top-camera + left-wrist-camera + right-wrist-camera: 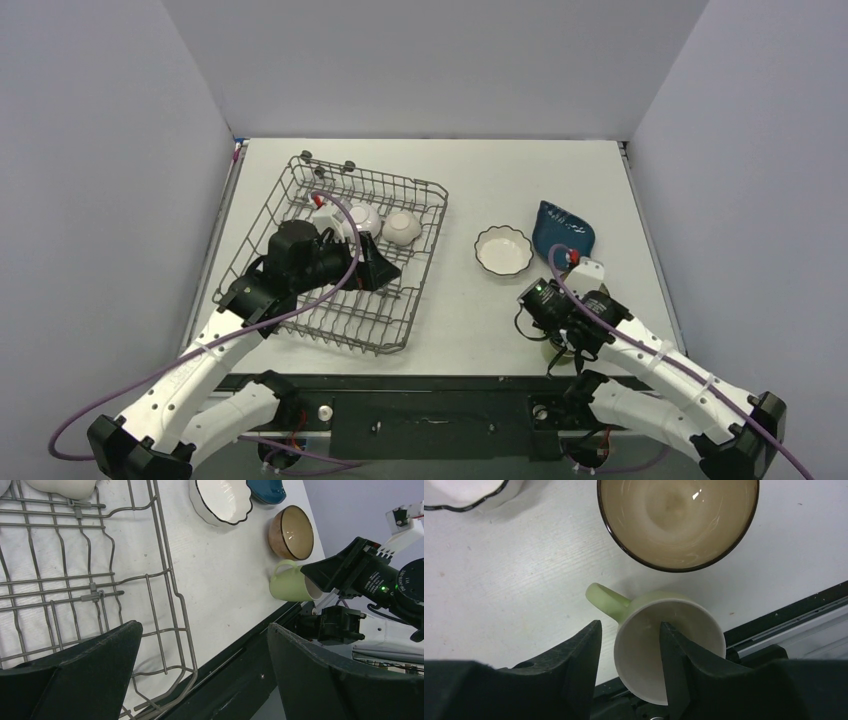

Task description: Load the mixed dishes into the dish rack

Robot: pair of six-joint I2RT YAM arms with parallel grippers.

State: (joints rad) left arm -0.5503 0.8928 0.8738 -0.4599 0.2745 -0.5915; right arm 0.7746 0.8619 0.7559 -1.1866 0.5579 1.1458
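The right pincer (630,627) stands partway apart, straddling the wall of the light green mug (639,645). One finger is inside the cup and the other outside, beside the handle. A sliver of gap shows on each side of the wall, so it is not clamped. In the top view the mug stands upright at the worktop's (470,320) near edge, lower right of the frame. Just beyond it is the brown bowl (676,520) with its cream inside. Further up the frame the white scalloped bowl (503,250) and the dark blue dish (562,232) sit side by side.

The left pincer (204,627) is spread wide and holds nothing. It hangs over the dish rack (425,265) in the left half of the frame. Two white bowls (401,226) lie in the rack's far part.
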